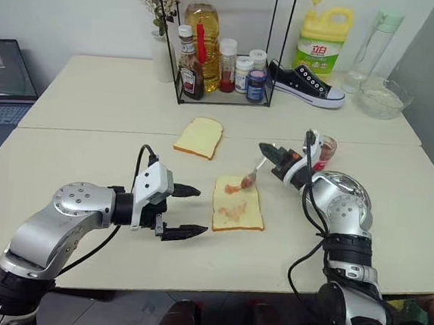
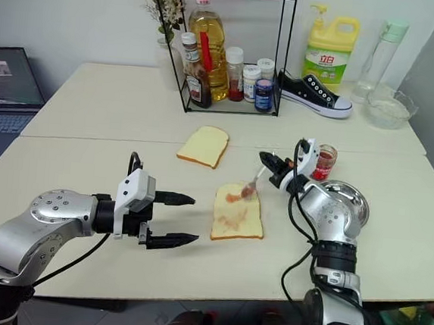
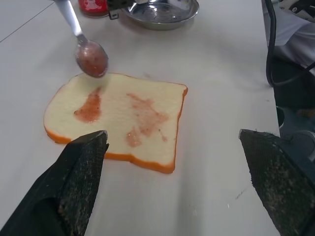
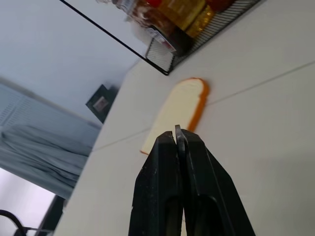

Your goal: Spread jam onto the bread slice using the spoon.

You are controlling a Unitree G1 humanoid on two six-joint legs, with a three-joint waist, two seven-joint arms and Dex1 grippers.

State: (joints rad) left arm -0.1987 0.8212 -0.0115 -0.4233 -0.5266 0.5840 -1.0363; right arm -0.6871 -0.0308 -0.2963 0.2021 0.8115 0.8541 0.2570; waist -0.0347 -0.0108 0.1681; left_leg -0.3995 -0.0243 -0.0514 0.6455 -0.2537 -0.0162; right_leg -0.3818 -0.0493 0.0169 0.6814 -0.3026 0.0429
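We are seeing the right gripper [image 1: 272, 154] clamping the spoon [image 1: 252, 175], its bowl seemingly just above the bread slice [image 1: 237, 204]; the left gripper [image 1: 185, 211] is gaping beside it.

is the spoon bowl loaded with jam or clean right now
Loaded. The spoon carries reddish jam in its bowl, over the far edge of the bread slice, which already bears red smears. The right gripper is shut on its handle.

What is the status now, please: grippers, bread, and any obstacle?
Right gripper shut on spoon, bowl just above the jam-smeared bread slice. Left gripper open beside it, holding nothing. Second slice and jam jar stand apart; nothing in the way.
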